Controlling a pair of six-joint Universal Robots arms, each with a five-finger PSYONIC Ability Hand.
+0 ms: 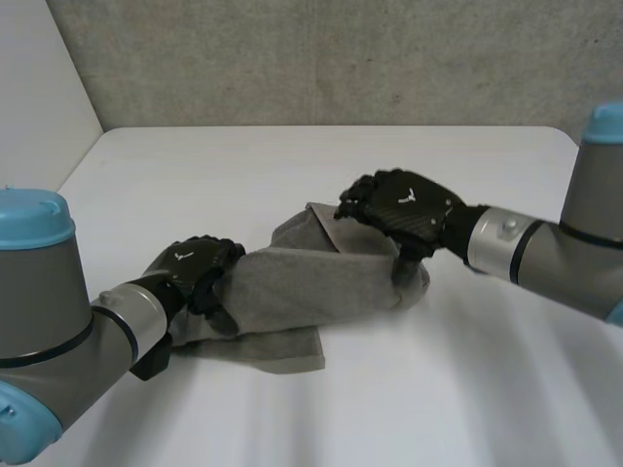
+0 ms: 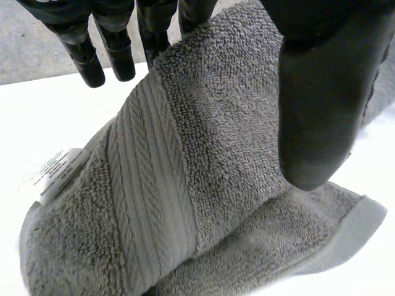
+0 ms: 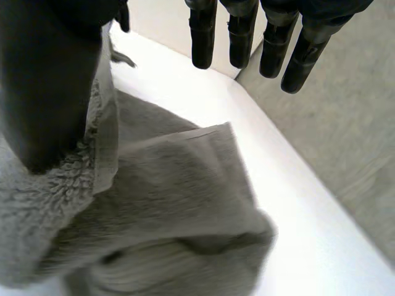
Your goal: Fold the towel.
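Looking down from the head camera, you have the grey towel (image 1: 311, 282) bunched near the middle of the white table (image 1: 243, 165), slung as a loose roll between the two hands. The left hand (image 1: 195, 270) sits at the towel's left end, on the near side, and it is open around the cloth. Its fingers are nearly straight at that end, and your left wrist camera shows the towel running up between those fingers and the left thumb (image 2: 321, 105), which lies on the terry face. Under the palm in that view you can pick out a ribbed band (image 2: 148, 185) crossing the towel and a white label (image 2: 54, 172) poking out at its edge. A flat layer of the towel lies on the table beneath the roll, on its near left side.

The right hand (image 1: 404, 206) hovers over the towel's right end, farther away than the left hand. Its fingers (image 3: 203, 43) are straight and clear of the cloth, so it grips nothing. The right thumb (image 3: 43, 92) reaches down and rests against the towel's hem. A corner of the towel peeks out on the far side beneath that hand.

Around the towel the table is plain white, with rounded far corners. Behind it runs a rough grey wall (image 1: 341, 58), and a paler panel (image 1: 39, 68) closes the far left.
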